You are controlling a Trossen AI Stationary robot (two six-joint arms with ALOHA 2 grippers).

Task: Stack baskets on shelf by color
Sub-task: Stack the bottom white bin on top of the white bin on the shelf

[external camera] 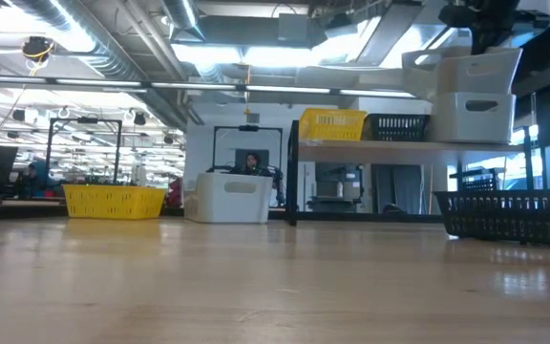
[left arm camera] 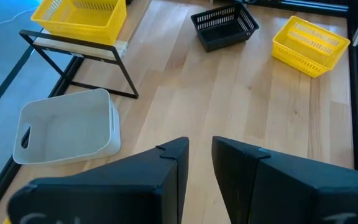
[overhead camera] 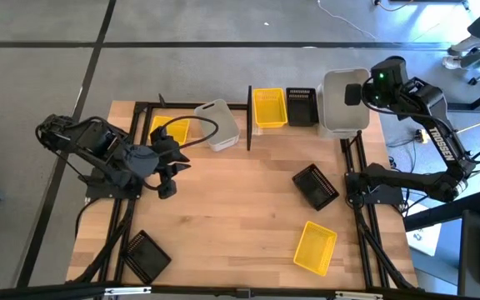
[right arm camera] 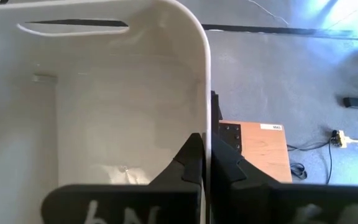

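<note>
My right gripper (right arm camera: 208, 146) is shut on a whitish basket (overhead camera: 340, 98) held over the shelf's (external camera: 351, 146) right end. Below it, a second whitish basket (external camera: 471, 117) stands on the shelf, with a black basket (overhead camera: 301, 106) and a yellow basket (overhead camera: 269, 108) beside it. On the table stand a whitish basket (left arm camera: 67, 127), two yellow baskets (overhead camera: 170, 129) (overhead camera: 315, 247) and two black baskets (overhead camera: 315, 185) (overhead camera: 144, 255). My left gripper (left arm camera: 201, 162) hovers over the table's left side, open and holding nothing. My right gripper pinches the whitish basket's right side wall (right arm camera: 206, 118) at its rim, one finger (right arm camera: 190, 155) inside the basket and one (right arm camera: 227, 163) outside. The fingers come from the table's right, slanting down. The basket sits tilted right over the lower whitish basket; whether they touch I cannot tell.
A black upright post (overhead camera: 249, 117) stands at the shelf's left end. Black frame rails (overhead camera: 132, 217) run along the table's left and right sides. Bare wood (overhead camera: 240, 200) lies in the table's middle. Cables (overhead camera: 198, 125) trail near the left arm.
</note>
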